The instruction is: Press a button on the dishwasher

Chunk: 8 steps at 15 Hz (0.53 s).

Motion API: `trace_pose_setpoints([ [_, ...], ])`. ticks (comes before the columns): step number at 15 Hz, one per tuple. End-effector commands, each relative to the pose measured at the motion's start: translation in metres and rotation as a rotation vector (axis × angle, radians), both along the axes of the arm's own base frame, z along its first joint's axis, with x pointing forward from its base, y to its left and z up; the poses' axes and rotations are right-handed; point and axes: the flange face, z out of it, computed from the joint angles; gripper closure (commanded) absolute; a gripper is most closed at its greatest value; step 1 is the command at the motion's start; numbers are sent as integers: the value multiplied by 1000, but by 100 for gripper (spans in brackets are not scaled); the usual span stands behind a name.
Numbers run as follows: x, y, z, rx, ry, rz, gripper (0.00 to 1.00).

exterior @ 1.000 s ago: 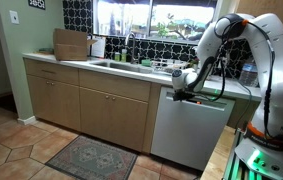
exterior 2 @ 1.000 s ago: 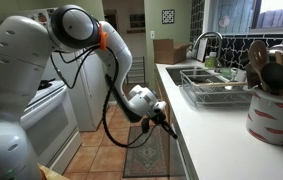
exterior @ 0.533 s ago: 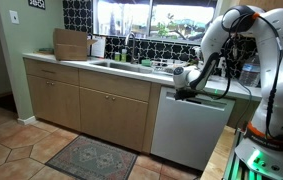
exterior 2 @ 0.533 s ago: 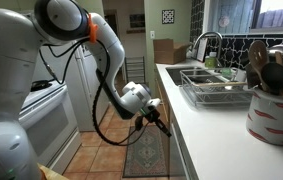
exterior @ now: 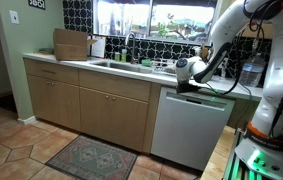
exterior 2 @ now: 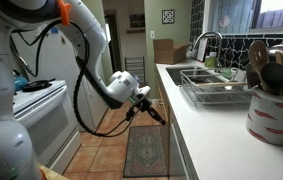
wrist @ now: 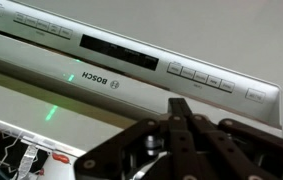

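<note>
The dishwasher (exterior: 189,128) is the white flat panel under the counter, right of the tan cabinets. In the wrist view its control band (wrist: 131,52) fills the top, with a dark display, a row of small buttons (wrist: 201,77) and a green light (wrist: 69,76). My gripper (wrist: 179,104) is shut and empty, its tips just short of the band below the buttons, not visibly touching. In both exterior views the gripper (exterior: 185,87) (exterior 2: 160,117) hovers at the dishwasher's top edge, a little out from the counter front.
Tan wooden cabinets (exterior: 91,105) stand beside the dishwasher. A sink with a dish rack (exterior 2: 216,92) and a utensil crock (exterior 2: 273,105) sit on the counter. A rug (exterior: 86,158) lies on the tiled floor. A white stove (exterior 2: 41,110) faces the counter.
The arm has lifted and drawn the shut gripper back from the dishwasher's top edge, away from the counter front. The gripper has stayed shut.
</note>
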Motion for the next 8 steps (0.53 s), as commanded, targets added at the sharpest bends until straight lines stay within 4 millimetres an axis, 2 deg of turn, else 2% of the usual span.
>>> trace_pose_setpoints([
  [1, -26, 15, 29, -32, -46, -19, 72],
  [8, -51, 27, 68, -74, -114, -61, 20],
])
